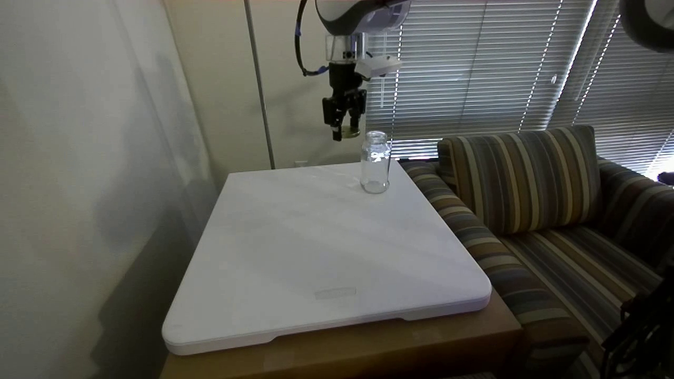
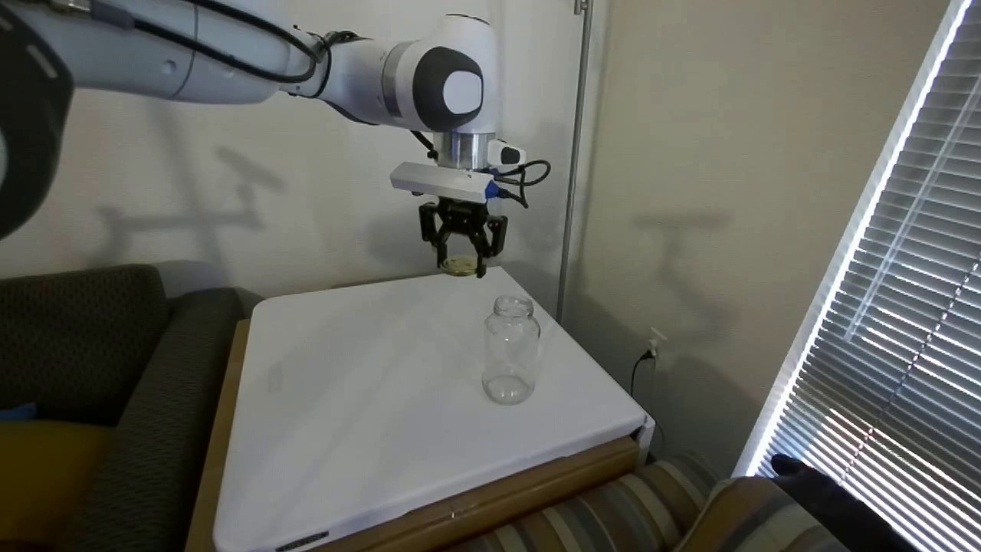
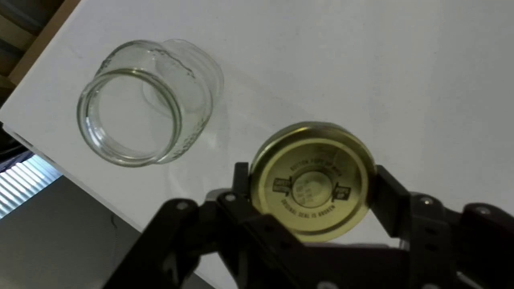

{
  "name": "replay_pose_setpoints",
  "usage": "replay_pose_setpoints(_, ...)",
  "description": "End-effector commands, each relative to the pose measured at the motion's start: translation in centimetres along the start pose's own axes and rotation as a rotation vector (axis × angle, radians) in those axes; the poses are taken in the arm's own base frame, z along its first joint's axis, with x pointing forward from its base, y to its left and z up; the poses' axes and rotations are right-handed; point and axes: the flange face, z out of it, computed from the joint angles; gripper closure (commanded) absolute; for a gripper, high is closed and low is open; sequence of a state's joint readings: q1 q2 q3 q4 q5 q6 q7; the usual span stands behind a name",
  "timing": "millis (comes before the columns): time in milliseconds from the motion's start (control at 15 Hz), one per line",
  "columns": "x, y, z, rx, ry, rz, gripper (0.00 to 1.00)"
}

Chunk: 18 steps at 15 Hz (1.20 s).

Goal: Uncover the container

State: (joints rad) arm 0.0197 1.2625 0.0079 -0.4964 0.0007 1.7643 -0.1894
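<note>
Clear cylindrical glass jar (image 2: 511,349) stands uncovered, upright, beside and below the black gripper (image 2: 461,268) clasping a round gold-metal lid (image 3: 313,184).

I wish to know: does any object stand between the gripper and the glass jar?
Nothing visible stands between the gripper and the uncovered glass jar; the gripper itself holds the gold lid.
</note>
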Motion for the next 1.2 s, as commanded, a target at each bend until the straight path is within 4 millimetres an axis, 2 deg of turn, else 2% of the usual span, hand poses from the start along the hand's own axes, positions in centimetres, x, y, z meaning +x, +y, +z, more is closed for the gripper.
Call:
replay_pose_setpoints(0,-0.5,-1.7,0.3,0.043,-0.061,-0.075,0.52)
replay_pose_setpoints(467,-0.4,-5.2,3.0,0.051,-0.105,-0.111,0.52)
replay_pose_setpoints(800,0.1,-6.7,6.4,0.066,-0.066,-0.108,0.52)
replay_pose_setpoints(1133,0.4,-7.2,10.4,0.099,-0.01,-0.088,0.52)
